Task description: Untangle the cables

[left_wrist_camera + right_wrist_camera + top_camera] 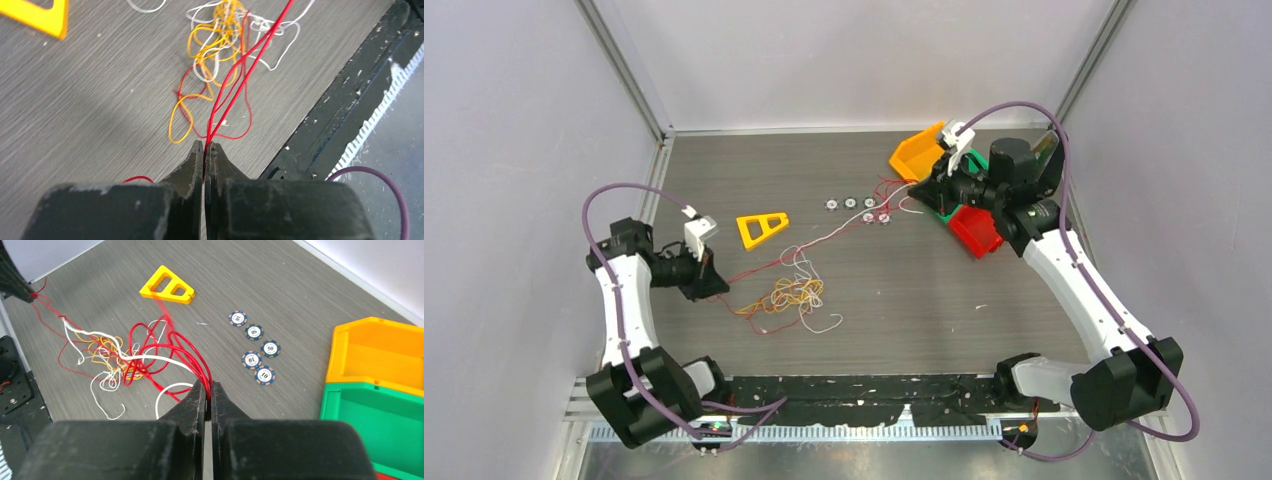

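The cables lie in a loose tangle (792,292) of yellow-orange, white and red wires at the table's middle left. A red cable (824,240) stretches taut from the left gripper to the right gripper across the table. My left gripper (205,146) is shut on the red cable (235,80), just left of the tangle (220,40). My right gripper (208,386) is shut on red cable loops (192,352) just right of the middle, in front of the bins. White cable (115,347) and yellow-orange cable (102,352) trail from the red one.
A yellow triangular block (762,228) lies left of centre. Several poker chips (856,208) lie mid-table. Orange (919,152), green (380,425) and red (976,230) bins stand at the back right. A black strip (864,388) runs along the near edge.
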Motion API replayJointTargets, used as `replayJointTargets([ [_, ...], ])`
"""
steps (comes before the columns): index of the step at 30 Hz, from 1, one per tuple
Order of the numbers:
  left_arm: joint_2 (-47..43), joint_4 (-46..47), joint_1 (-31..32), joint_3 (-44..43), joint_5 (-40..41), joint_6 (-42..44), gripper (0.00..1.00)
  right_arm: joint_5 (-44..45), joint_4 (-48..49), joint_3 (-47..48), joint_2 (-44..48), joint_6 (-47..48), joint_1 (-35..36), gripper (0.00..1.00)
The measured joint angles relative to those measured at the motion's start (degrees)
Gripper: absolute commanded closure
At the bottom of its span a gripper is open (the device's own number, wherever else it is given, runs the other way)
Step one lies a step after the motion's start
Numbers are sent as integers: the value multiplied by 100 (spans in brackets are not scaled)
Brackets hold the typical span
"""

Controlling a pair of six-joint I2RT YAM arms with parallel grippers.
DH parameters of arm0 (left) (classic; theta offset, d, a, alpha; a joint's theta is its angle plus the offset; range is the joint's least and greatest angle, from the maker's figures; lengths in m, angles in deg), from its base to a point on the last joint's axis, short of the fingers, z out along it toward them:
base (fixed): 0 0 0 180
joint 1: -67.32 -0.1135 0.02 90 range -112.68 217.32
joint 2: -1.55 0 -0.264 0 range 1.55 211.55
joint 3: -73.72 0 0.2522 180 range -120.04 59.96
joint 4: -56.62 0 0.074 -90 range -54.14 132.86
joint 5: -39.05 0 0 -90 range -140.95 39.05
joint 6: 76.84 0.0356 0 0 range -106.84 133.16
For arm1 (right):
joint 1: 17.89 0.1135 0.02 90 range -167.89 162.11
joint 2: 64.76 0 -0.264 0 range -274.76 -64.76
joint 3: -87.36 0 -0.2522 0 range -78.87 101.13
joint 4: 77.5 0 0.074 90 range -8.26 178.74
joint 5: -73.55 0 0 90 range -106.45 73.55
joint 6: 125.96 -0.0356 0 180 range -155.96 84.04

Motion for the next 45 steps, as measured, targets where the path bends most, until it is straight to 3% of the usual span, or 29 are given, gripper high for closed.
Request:
replayJointTargets([
  [8, 345, 20, -455, -4, 111, 304, 100, -468, -162, -2, 22, -76, -168, 95],
  [9, 308, 15, -417, -4, 118, 313, 96, -529, -138, 0, 26, -133, -192, 95],
  [10, 247, 11, -330, -4, 127, 326, 78, -560, -98, -2, 33, -168, -199, 95],
  [11, 173, 11, -203, -7, 173, 328, 54, -588, -35, 0, 37, -243, -214, 95],
  [12, 87, 17, -39, -13, 229, 326, 38, -610, 61, -2, 39, -297, -219, 95],
  [14, -66, 11, 308, -109, 225, 116, 27, -647, 271, 0, 44, -442, -170, 95],
  [17, -264, 219, 992, -625, 57, -780, 24, -702, 514, 31, 48, -601, 87, 95],
  [21, -391, 1478, 2343, -1543, -63, -2446, 20, -809, 717, 66, 63, -680, 688, 95],
  [24, -422, 2527, 3353, -1836, -68, -3600, 19, -837, 804, 74, 96, -680, 1091, 95],
  [29, -105, 3571, 4610, -1967, 94, -4728, 17, -772, 905, 118, 111, -682, 1445, 94],
  [32, 146, 4116, 4981, -1930, 186, -5451, 19, -734, 940, 142, 111, -667, 1598, 94],
  [33, 214, 4286, 5023, -1917, 208, -5668, 21, -723, 944, 144, 111, -656, 1646, 93],
  [34, 267, 4415, 5058, -1912, 227, -5847, 30, -723, 946, 146, 111, -645, 1687, 93],
  [37, 420, 4854, 5171, -1910, 205, -6395, 92, -682, 946, 146, 111, -597, 1814, 86],
  [38, 452, 4964, 5204, -1908, 155, -6522, 100, -660, 944, 146, 111, -573, 1838, 85],
  [42, 463, 5084, 5261, -1886, -131, -6629, 100, -542, 761, 175, 111, -356, 1829, 76],
  [45, 264, 5080, 5141, -1679, -291, -6588, 100, -573, 402, 223, 144, -46, 1631, 83],
])
